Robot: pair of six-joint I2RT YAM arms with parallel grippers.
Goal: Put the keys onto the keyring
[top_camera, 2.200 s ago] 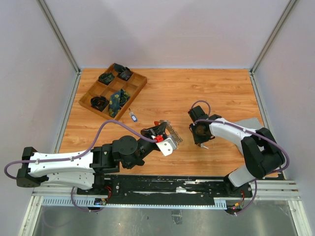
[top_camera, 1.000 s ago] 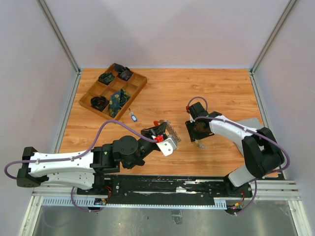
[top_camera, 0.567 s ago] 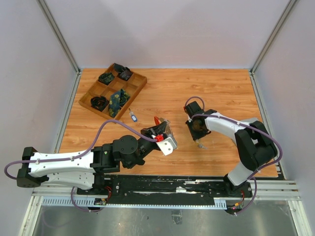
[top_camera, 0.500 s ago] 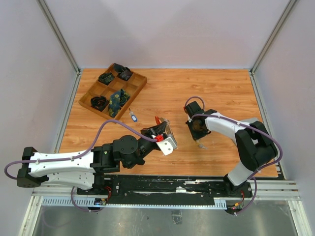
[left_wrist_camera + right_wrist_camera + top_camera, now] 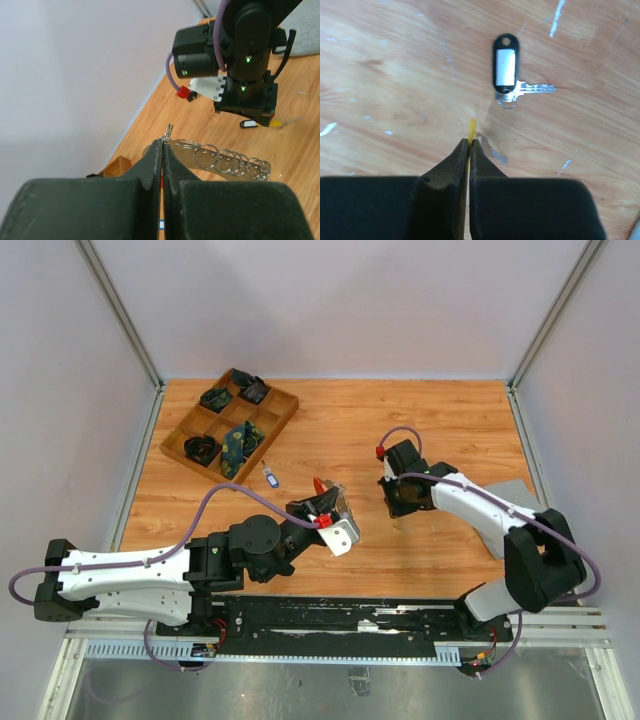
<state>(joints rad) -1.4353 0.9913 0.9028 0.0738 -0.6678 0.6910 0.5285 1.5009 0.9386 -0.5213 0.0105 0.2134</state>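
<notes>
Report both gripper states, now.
Left gripper: closed, holding the keyring.
Right gripper: closed, pinching the yellow key.

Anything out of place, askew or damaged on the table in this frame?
Nothing damaged or spilled. Two tagged keys lie loose on the table: a black-tagged key by the right gripper, which pinches a yellow key, and a small tagged key just outside the wooden tray, at its near corner.
</notes>
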